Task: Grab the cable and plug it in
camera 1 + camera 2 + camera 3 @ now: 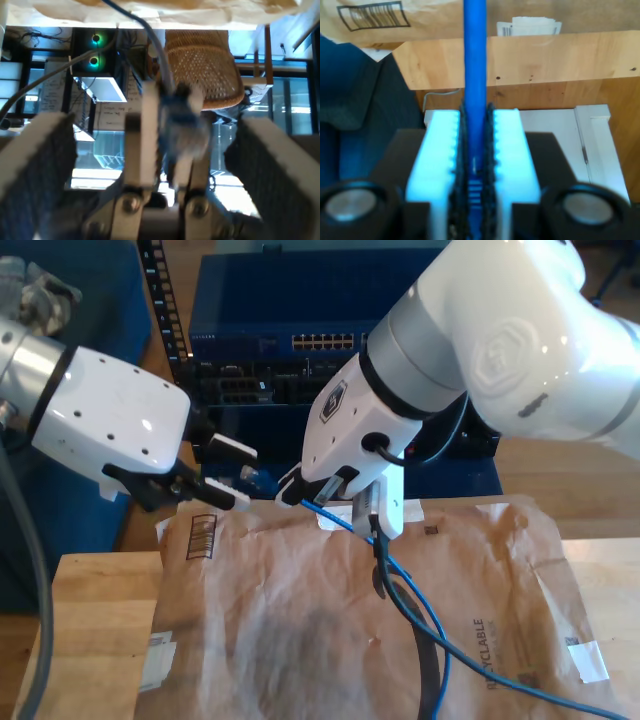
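Observation:
The blue cable (pixel 432 638) runs across the brown paper and rises to my second gripper (pixel 293 495), which is shut on it just behind its plug (pixel 250 478). In the second wrist view the cable (pixel 475 50) is pinched between the white fingers of my second gripper (pixel 475 115). My first gripper (pixel 235 475), on the arm at the exterior view's left, is open, and the plug hangs between its fingertips. In the first wrist view the blurred plug (pixel 182 125) sits midway between the spread pads of my first gripper (pixel 160 125), touching neither.
A blue rack with a network switch (pixel 330 342) and its row of ports stands behind the grippers. Brown paper (pixel 300 630) with a barcode covers the wooden table (pixel 100 620). A wicker chair (pixel 205 65) shows in the first wrist view.

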You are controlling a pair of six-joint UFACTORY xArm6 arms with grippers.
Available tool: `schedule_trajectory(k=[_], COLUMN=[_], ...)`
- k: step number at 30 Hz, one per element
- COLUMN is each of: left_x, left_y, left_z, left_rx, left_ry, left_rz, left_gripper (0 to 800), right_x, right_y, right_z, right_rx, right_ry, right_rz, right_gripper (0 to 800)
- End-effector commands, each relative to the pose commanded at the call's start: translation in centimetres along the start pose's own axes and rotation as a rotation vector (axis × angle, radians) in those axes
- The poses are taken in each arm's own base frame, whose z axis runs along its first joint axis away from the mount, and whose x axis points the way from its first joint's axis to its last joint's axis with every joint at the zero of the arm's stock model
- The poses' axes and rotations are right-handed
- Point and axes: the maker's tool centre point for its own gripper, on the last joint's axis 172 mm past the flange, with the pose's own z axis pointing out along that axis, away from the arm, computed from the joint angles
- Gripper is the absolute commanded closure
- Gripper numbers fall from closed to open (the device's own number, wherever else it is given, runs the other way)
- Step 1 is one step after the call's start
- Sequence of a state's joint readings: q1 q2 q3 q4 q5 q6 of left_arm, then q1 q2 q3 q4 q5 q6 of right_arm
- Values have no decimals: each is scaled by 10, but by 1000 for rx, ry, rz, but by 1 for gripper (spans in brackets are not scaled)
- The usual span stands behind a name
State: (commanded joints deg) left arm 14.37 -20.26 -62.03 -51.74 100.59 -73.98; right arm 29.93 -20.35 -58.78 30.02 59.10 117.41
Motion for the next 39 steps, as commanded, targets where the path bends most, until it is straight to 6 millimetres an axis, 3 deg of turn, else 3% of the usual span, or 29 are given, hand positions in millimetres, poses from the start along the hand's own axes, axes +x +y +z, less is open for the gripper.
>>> schedule_trajectory(k=[4, 11, 18, 21, 27, 31, 39], left_x=[-38, -61, -106, -124, -131, -121, -122], left_y=[22, 47, 61, 54, 30, 29, 28], left_z=[-26, -42, -57, -65, -55, -47, -46], left_rx=[-36, -50, -47, -25, 73, 94, 99], left_ry=[-19, -53, -130, -131, -154, -167, -170], left_rz=[33, 52, 120, 147, 123, 92, 92], left_gripper=[331, 331, 332, 332, 302, 301, 315], right_x=[-8, -11, -18, -18, -10, -21, -32], right_y=[-7, -15, -13, -13, -26, -25, -25], right_z=[-31, -89, -99, -100, -109, -116, -126], right_rx=[28, 61, 67, 69, 97, 94, 106], right_ry=[-23, -101, -127, -128, -133, -164, -185], right_rz=[-2, 58, 58, 60, 86, 87, 74], right_gripper=[800, 799, 799, 799, 799, 799, 799])
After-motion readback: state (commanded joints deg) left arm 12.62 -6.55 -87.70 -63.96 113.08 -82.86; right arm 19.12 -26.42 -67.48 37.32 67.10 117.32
